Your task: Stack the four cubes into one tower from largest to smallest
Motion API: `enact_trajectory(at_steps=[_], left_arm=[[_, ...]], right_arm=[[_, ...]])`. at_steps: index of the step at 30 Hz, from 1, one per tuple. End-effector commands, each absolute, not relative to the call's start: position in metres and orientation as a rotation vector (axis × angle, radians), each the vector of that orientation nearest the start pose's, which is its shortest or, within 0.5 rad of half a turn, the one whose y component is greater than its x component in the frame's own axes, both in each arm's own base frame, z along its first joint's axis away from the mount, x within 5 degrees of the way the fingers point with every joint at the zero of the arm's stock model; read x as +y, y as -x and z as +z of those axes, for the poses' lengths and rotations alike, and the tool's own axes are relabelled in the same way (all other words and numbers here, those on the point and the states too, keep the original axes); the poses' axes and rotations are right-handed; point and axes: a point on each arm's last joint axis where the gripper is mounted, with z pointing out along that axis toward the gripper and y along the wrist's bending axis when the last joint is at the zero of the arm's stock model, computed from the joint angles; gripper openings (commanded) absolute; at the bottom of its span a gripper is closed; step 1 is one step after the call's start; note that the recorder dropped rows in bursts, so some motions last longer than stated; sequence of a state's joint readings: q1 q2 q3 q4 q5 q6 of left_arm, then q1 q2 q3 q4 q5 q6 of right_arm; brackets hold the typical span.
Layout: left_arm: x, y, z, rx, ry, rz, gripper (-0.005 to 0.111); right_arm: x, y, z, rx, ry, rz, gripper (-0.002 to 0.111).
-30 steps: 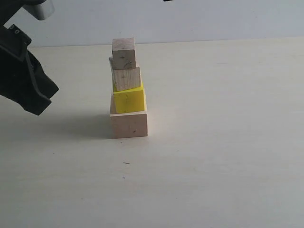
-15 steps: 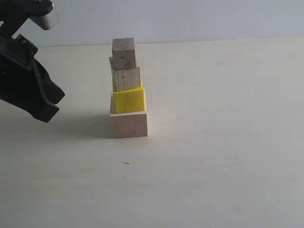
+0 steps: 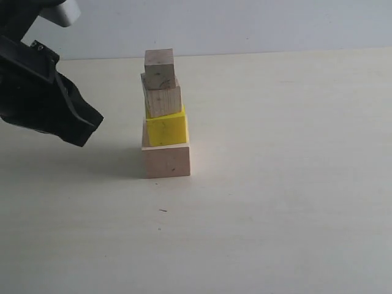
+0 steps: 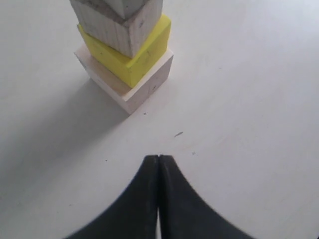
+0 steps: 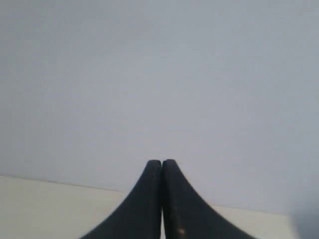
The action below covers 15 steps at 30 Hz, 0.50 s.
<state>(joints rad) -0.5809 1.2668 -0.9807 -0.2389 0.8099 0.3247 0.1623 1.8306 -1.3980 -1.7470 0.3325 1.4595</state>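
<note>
The tower (image 3: pixel 164 116) stands on the table in one column. Its base is the large pale wood cube (image 3: pixel 166 160) (image 4: pixel 142 84). On it rests the yellow cube (image 3: pixel 166 128) (image 4: pixel 134 54), then a small wood cube (image 3: pixel 162 98) (image 4: pixel 117 27) turned slightly, and the smallest wood cube (image 3: pixel 160 67) (image 4: pixel 132 6) on top. My left gripper (image 3: pixel 86 130) (image 4: pixel 158 158) hovers left of the tower, apart from it, jaws shut and empty. The right gripper (image 5: pixel 161 163) is shut and empty, facing the wall; the exterior view does not show it.
The pale table (image 3: pixel 288 184) spreads around the tower, with the grey wall (image 3: pixel 245 24) behind it. A small dark speck (image 3: pixel 162 210) lies in front of the tower. The left arm's black body (image 3: pixel 30 92) fills the upper left.
My left gripper has moved right, toward the tower. The tower has not moved.
</note>
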Motion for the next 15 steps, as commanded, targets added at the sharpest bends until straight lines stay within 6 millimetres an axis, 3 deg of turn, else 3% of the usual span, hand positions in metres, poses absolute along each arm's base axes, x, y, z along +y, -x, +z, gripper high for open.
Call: enact_trajectory(at_steps=[1,3,6,8,9,10,11,12,13,14,15], left_arm=[[-0.152,-0.205,0.302,2.352,-0.966,-0.387,0.0],[-0.153,-0.207,0.303,2.329,-0.952,-0.387,0.0],[-0.153,-0.208,0.304,2.316,-0.944,-0.386,0.0],[-0.154,-0.209,0.305,2.308,-0.939,-0.386,0.0],[-0.154,-0.209,0.305,2.302,-0.935,-0.386,0.0],[-0.154,-0.209,0.305,2.301,-0.935,-0.386,0.0],[-0.154,-0.209,0.305,2.297,-0.938,-0.384,0.0],[-0.154,-0.21,0.305,2.29,-0.938,-0.383,0.0],[-0.154,-0.211,0.306,2.282,-0.932,-0.383,0.0],[-0.155,-0.211,0.307,2.271,-0.925,-0.383,0.0],[-0.155,-0.213,0.308,2.257,-0.917,-0.382,0.0]], right_arm=[[0.0,-0.432,0.296,1.869,0.312,-0.955,0.0],[-0.014,-0.428,0.286,2.002,0.17,-0.868,0.0],[-0.018,-0.419,0.265,2.248,0.071,-0.702,0.0],[-0.012,-0.403,0.242,2.571,0.026,-0.465,0.0],[-0.001,-0.389,0.229,2.781,-0.016,-0.229,0.0],[0.008,-0.382,0.223,2.889,0.068,-0.087,0.0],[0.027,-0.376,0.217,2.94,0.375,0.206,0.0],[0.039,-0.373,0.218,2.89,0.592,0.394,0.0],[0.06,-0.373,0.226,2.671,0.857,0.656,0.0],[0.071,-0.376,0.234,2.522,0.861,0.783,0.0],[0.082,-0.387,0.249,2.32,0.76,0.871,0.0]])
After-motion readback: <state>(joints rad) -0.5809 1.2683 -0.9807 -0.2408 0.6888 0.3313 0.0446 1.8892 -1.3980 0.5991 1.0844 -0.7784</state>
